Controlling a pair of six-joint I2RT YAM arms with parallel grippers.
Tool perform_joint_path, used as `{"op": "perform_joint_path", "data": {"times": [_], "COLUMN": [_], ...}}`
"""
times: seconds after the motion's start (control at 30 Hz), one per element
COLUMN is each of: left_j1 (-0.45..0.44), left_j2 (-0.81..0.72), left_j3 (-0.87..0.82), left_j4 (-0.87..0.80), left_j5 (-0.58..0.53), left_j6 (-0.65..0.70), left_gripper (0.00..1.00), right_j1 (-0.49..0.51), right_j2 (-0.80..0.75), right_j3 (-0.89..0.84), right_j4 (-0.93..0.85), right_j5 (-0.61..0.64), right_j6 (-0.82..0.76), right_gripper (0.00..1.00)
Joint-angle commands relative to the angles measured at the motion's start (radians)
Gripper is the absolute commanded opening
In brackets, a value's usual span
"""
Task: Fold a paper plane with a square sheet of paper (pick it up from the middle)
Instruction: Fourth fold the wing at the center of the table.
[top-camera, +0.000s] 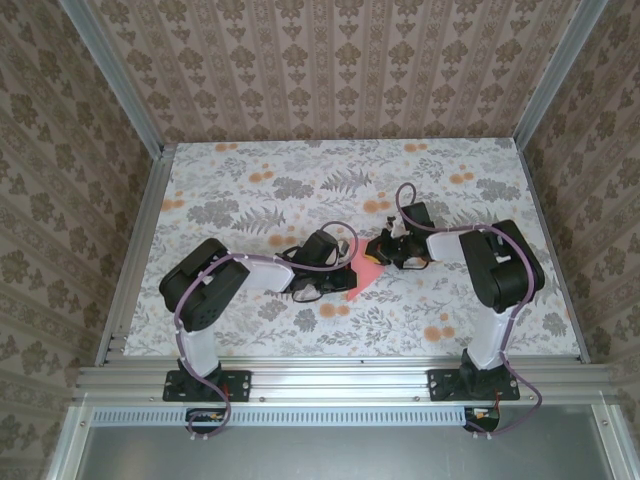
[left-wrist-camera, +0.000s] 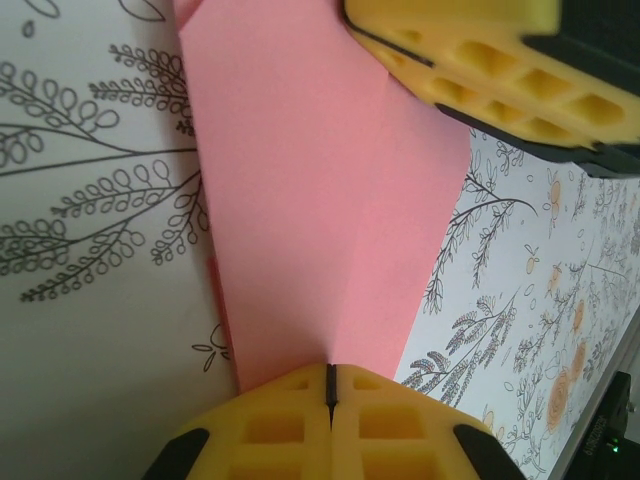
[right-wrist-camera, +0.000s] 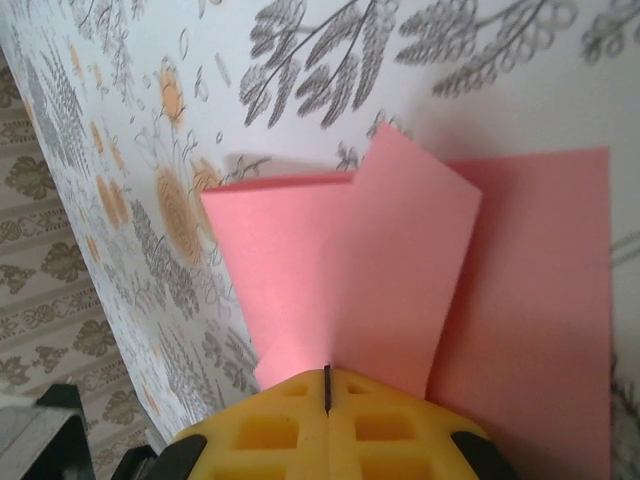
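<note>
Two pairs of yellow pads met over the middle of the table, and you had both of them on the same piece of paper. Your left gripper (left-wrist-camera: 330, 372) had its pads pressed flat together with just a thin dark seam between them. The narrow end of the pink paper (left-wrist-camera: 300, 200) ran straight into that seam, so it was clamped on the paper. From there the paper widened away from the pads, with a long crease running up from the seam. At its far end one yellow finger (left-wrist-camera: 470, 60) of your right gripper sat over the paper's corner. In its own wrist view your right gripper (right-wrist-camera: 327, 375) was likewise closed tight on the paper. Out of its seam the paper fanned into overlapping layers. One flap went off to the left with a straight top edge, a second one in the middle came to a sharp corner, and a wider part spread flat to the right. From above, the two grippers faced each other almost tip to tip, the left arm (top-camera: 205, 285) reaching in from the left and the right arm (top-camera: 505, 265) from the right. The paper showed as a small pink wedge between them, pointing back toward the near edge. Around it lay the table (top-camera: 250, 190) with its print of grey leaves and orange flowers.
</note>
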Motion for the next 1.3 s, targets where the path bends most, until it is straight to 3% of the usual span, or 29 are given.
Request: {"op": "perform_joint_path", "data": {"times": [0.0,0.47,0.7,0.77,0.93,1.27], "left_j1": [-0.012,-0.011,-0.012,-0.013,-0.046,-0.074], "left_j2": [0.036,0.036,0.001,-0.028,-0.081,-0.114], "left_j3": [-0.008,0.003,-0.01,-0.022,-0.054,-0.12], "left_j4": [-0.104,-0.119,-0.117,-0.108,-0.108,-0.21], "left_j5": [-0.019,-0.027,-0.007,0.017,0.037,0.0], "left_j6": [0.006,0.018,0.028,0.026,0.021,0.024], "left_gripper": [0.0,0.0,0.0,0.04,0.08,0.04], "right_j1": [0.033,0.122,0.08,0.077,0.076,0.077], "right_j2": [-0.085,-0.066,-0.032,-0.024,-0.019,-0.006], "right_j3": [-0.042,-0.118,-0.092,-0.089,-0.106,-0.1], "right_j4": [-0.052,-0.072,-0.133,-0.14,-0.139,-0.141], "right_j5": [0.005,-0.006,0.108,0.122,0.134,0.133], "right_j6": [-0.037,-0.017,-0.035,-0.032,-0.023,-0.017], "right_gripper": [0.05,0.05,0.05,0.05,0.05,0.05]}}
